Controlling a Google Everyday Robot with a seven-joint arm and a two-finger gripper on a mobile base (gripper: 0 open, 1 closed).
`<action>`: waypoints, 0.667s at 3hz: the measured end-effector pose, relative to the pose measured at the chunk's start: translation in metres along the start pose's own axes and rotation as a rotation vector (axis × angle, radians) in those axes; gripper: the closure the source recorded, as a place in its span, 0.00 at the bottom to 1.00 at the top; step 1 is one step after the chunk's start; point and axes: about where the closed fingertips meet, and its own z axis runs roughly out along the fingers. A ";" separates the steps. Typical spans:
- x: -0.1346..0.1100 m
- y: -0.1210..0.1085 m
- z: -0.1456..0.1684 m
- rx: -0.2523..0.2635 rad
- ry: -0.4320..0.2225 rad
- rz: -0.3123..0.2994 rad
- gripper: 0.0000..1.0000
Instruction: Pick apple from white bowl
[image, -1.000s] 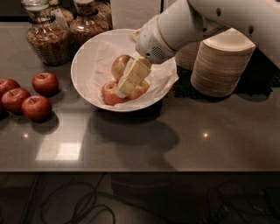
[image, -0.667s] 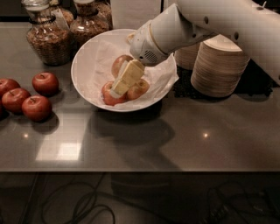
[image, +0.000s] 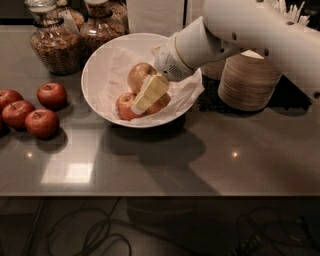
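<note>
Left to right: red apples (image: 42, 122) loose on the counter (image: 165, 165), jars (image: 52, 47) behind; white bowl (image: 95, 100), paper-lined to cushion fruit, holding the apple (image: 139, 75) at centre above two smaller apples (image: 124, 105); gripper (image: 146, 96) angled down into the bowl beside the apple's right flank, apparently seeking purchase; it is still almost fully open; stacked bowls (image: 247, 82) at right

My one camera looks down at a slant across the worktop (image: 200, 160) from its near side, fairly close; my tool (image: 144, 101) sits in the white bowl (image: 100, 75), upper centre.
</note>
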 end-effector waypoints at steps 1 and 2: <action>0.000 0.000 0.000 0.000 0.000 0.000 0.19; 0.000 0.000 0.000 0.000 0.000 0.000 0.42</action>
